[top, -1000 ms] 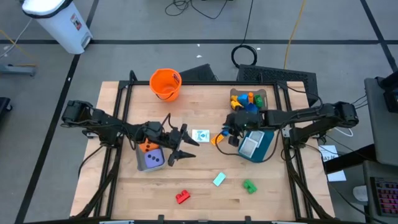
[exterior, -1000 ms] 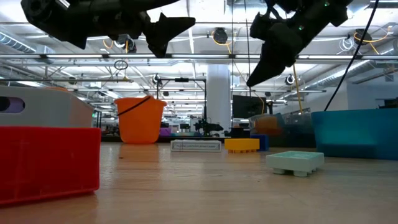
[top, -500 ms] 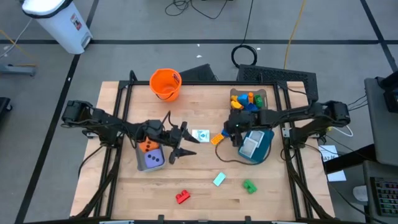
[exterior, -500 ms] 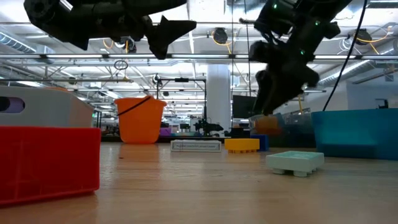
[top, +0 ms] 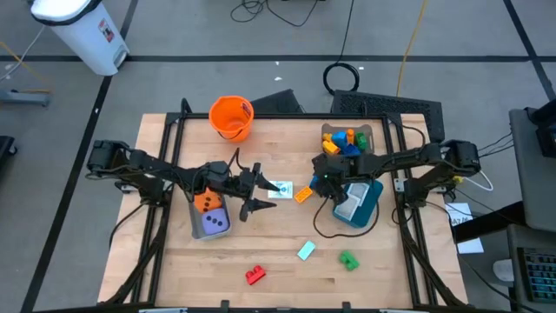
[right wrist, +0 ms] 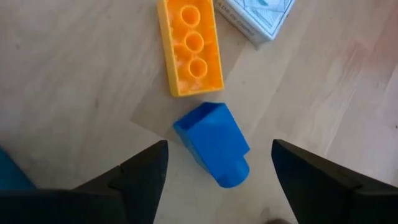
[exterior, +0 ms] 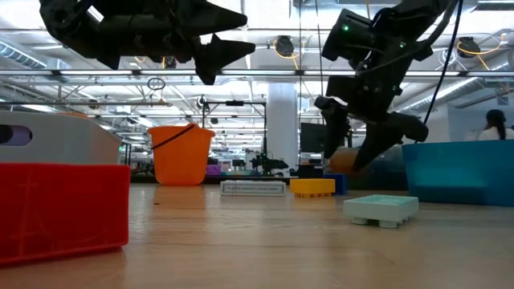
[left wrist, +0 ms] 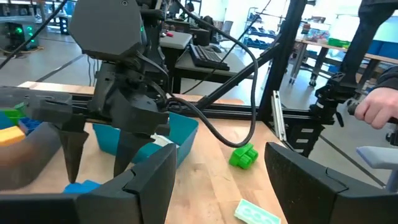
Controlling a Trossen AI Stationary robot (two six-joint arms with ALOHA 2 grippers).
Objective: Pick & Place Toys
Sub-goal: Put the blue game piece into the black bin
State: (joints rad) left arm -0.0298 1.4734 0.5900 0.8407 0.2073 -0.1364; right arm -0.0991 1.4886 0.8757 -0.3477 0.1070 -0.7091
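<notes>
A blue block [right wrist: 214, 144] lies on the table next to an orange block [right wrist: 189, 46] and a white picture card [right wrist: 258, 15]. My right gripper [right wrist: 217, 152] hangs open above the blue block, slanting down, one finger on either side, touching nothing. It also shows in the high view [top: 320, 187] and the low view [exterior: 361, 148]. My left gripper [top: 259, 191] is held level and open above the table left of the card, nothing between its fingers [left wrist: 217, 174]. A red block [top: 254, 276], a mint block [top: 306, 251] and a green block [top: 348, 260] lie near the front edge.
A teal bin [top: 369, 207] stands just right of my right gripper. A grey bin [top: 369, 132] with bright blocks is at the far right. A grey bin [top: 198, 228] with an orange and a purple die sits under my left arm. An orange bucket [top: 231, 116] stands far left. A person's hand [left wrist: 379, 106] shows beyond the table.
My right gripper has come down toward the blue block, rolled about its own axis and opened wide. My left gripper has swung a little toward the far edge, still open. The blocks and the card lie where they were.
</notes>
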